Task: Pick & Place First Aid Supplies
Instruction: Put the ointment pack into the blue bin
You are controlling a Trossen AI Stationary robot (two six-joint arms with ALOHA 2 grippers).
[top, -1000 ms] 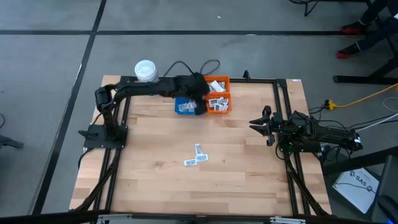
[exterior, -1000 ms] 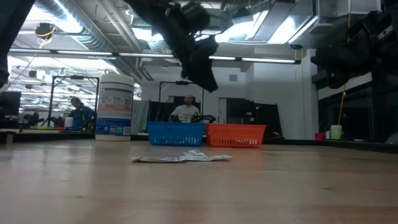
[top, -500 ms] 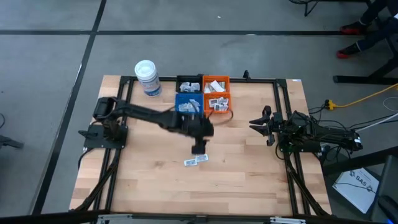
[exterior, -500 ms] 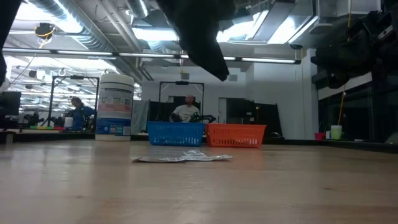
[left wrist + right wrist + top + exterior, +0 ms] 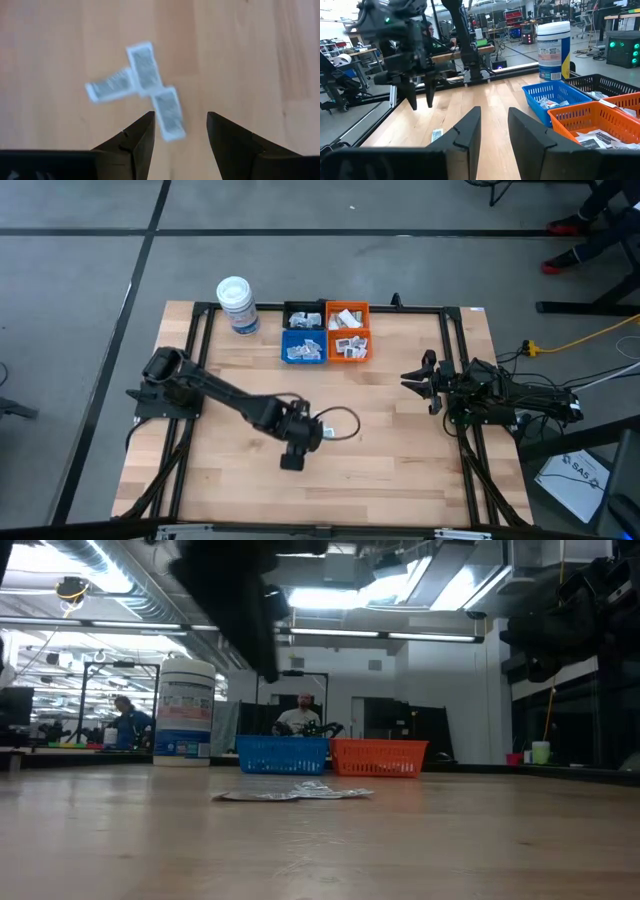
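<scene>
My left claw [image 5: 179, 131] hangs above the middle of the pale wooden tabletop [image 5: 400, 450], its two dark fingers [image 5: 136, 140] standing apart with nothing between them, pointed down over a small cluster of flat white-and-grey first aid sachets [image 5: 145, 90] lying loose on the wood. In the left wrist view three of these sachets overlap in a rough cross shape, one reaching out sideways and two running end to end, just ahead of the fingertips and not touched by them. From the low view the same loose sachets [image 5: 292, 794] lie flat on the wood in front of the bins, with the left arm's dark bulk above and to one side. My right claw [image 5: 408, 379] waits at the right edge of the tabletop, well apart from the sachets, its fingers [image 5: 465, 131] slightly parted and empty. At the far side of the tabletop sit a small blue plastic bin [image 5: 303, 348] and a small orange plastic bin [image 5: 350, 345] side by side, each holding more sachets, with a small black bin [image 5: 305, 316] behind the blue one. A white cylindrical tub with a lid [image 5: 236, 304] stands near the far left corner.
</scene>
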